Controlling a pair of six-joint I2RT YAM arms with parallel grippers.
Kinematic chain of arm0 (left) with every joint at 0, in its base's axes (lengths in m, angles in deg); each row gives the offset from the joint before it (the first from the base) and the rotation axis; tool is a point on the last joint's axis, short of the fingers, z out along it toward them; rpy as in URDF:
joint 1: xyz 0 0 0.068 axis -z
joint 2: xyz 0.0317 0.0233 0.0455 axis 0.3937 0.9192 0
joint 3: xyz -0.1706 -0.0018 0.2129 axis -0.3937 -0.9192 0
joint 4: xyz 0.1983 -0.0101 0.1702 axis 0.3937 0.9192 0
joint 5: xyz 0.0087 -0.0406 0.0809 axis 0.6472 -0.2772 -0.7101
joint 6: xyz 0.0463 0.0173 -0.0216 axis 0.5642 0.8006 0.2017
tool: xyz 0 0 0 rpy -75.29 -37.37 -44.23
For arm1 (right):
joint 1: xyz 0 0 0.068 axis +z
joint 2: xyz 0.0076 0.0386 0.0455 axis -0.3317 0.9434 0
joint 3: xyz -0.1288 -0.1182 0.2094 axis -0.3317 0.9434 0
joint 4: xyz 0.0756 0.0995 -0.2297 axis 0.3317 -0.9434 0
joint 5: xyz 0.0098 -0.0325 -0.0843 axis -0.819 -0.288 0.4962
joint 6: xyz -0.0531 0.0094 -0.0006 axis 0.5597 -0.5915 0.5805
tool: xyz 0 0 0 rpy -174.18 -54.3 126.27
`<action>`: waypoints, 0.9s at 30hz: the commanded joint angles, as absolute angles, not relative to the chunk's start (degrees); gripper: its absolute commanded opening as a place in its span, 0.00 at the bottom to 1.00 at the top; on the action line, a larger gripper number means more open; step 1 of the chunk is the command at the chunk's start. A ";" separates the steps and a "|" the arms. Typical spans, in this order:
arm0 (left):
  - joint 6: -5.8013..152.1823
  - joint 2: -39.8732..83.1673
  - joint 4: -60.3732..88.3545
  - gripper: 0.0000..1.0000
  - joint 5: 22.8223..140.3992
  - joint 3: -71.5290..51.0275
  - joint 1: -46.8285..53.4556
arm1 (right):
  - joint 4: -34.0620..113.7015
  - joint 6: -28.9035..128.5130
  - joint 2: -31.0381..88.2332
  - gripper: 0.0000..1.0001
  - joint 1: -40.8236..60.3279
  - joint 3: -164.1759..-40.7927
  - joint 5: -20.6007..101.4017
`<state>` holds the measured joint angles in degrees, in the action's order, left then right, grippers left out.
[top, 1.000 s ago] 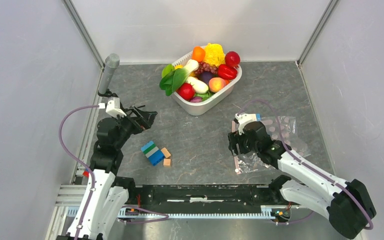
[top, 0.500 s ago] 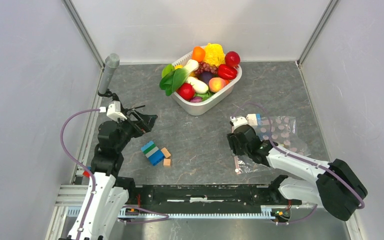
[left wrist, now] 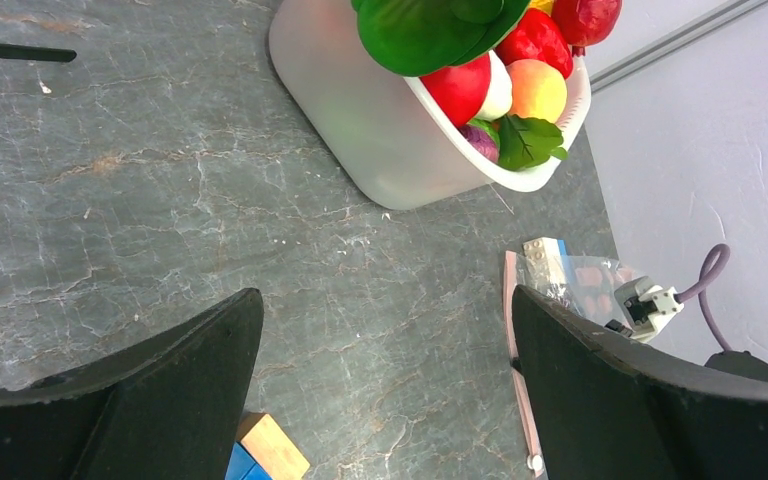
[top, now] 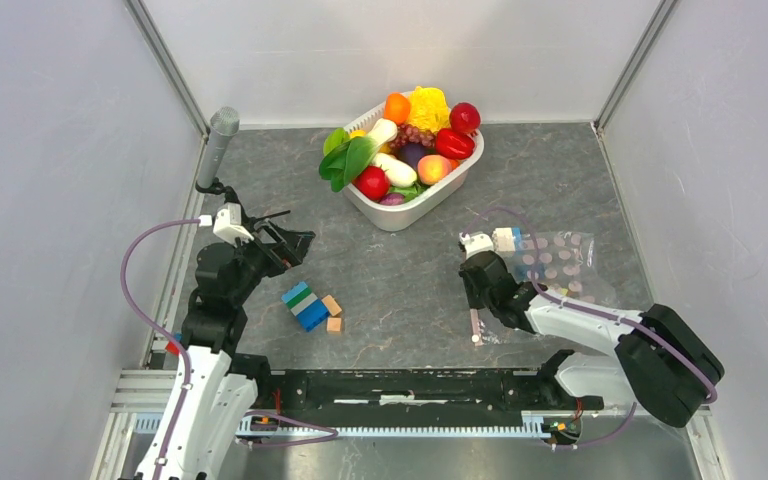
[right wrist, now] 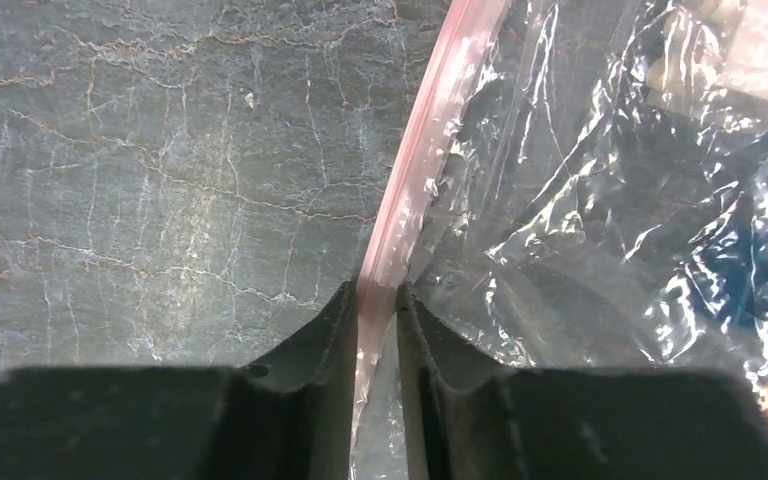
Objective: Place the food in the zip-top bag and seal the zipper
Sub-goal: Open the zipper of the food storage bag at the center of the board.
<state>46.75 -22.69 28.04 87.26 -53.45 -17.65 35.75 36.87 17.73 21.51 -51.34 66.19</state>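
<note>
The food (top: 410, 150) is a heap of glossy toy fruits and vegetables in a white basket (top: 400, 215) at the back; the left wrist view shows it as well (left wrist: 460, 85). The zip-top bag (top: 560, 270) lies flat and crinkled on the right, its pink zipper (top: 474, 325) along the left edge. My right gripper (top: 474, 290) is down on that edge. In the right wrist view its jaws (right wrist: 373, 290) are pinched on the zipper (right wrist: 420, 150), with the clear bag (right wrist: 600, 200) spreading rightward. My left gripper (top: 295, 240) hovers wide open (left wrist: 385, 300) over bare table, holding nothing.
Blue, green and tan blocks (top: 310, 305) lie near the left gripper, one tan block (left wrist: 270, 450) just under its left finger. A grey cylinder (top: 222, 135) stands at the left wall. Grey walls enclose the stone-patterned table on three sides.
The right gripper has dropped onto the bag's left edge and its jaws have drawn together around the pink strip. The left arm has shifted only slightly.
</note>
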 commanded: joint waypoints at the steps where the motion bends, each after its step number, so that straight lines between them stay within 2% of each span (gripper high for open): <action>1: 46.37 -22.87 27.81 1.00 87.46 -53.07 -17.91 | 36.28 36.64 17.58 0.17 21.74 -49.86 67.29; 5: 46.23 -22.35 27.26 1.00 88.46 -53.49 -17.91 | 36.70 36.89 17.22 0.01 21.67 -49.66 66.96; 6: 46.26 -22.23 27.25 1.00 88.57 -53.59 -17.91 | 36.70 37.07 16.99 0.00 21.66 -49.68 66.77; 16: 46.63 -21.64 26.43 1.00 90.53 -54.48 -17.91 | 42.45 37.61 8.21 0.00 21.67 -47.51 59.06; 20: 46.98 -20.63 24.96 1.00 93.64 -54.56 -17.91 | 45.42 37.39 5.49 0.00 21.67 -46.90 52.73; 27: 46.56 -18.52 21.94 0.98 99.51 -56.26 -17.85 | 47.66 35.51 2.35 0.00 21.65 -46.30 48.81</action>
